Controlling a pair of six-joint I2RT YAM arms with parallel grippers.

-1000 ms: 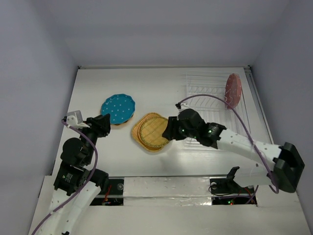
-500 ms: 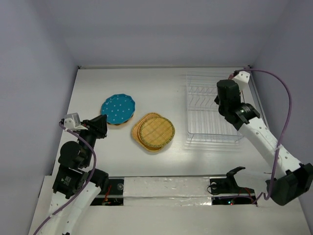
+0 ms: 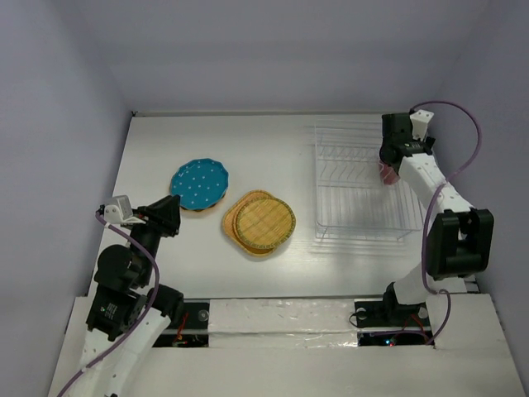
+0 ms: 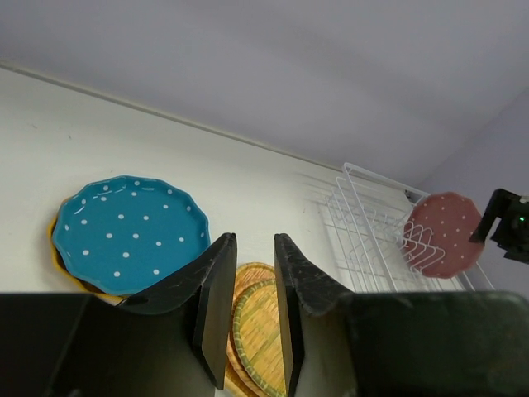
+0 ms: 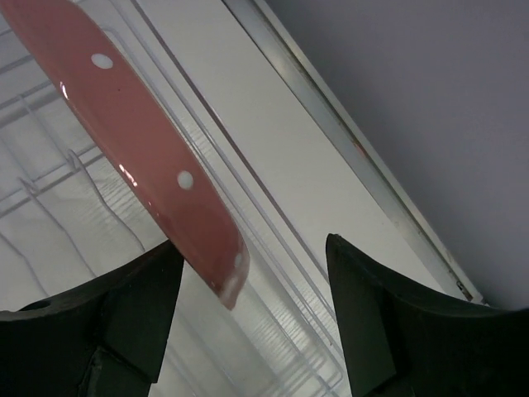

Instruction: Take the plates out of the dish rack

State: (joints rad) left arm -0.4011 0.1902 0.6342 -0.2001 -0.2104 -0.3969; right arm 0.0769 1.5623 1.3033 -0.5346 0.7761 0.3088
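Right gripper (image 5: pixel 252 241): fingers spread wide, released, grasping nothing. The lower rim of the dusty pink plate (image 5: pixel 140 132) dips into the gap, close by the finger at lower left; contact cannot be determined.

That plate stands on edge among the tines at the upper right of the dish rack (image 3: pixel 359 194) and is the rack's sole visible content.

Left gripper (image 4: pixel 254 244): fingers parted by a narrow gap, empty, at lower left of the top view, apart from all plates.

On the table (image 3: pixel 273 145), left of the rack, a blue dotted plate (image 3: pixel 200 182) lies on a yellow plate (image 4: pixel 66 279). Just beside these, toward the rack, is a stack of orange woven plates (image 3: pixel 263 222).
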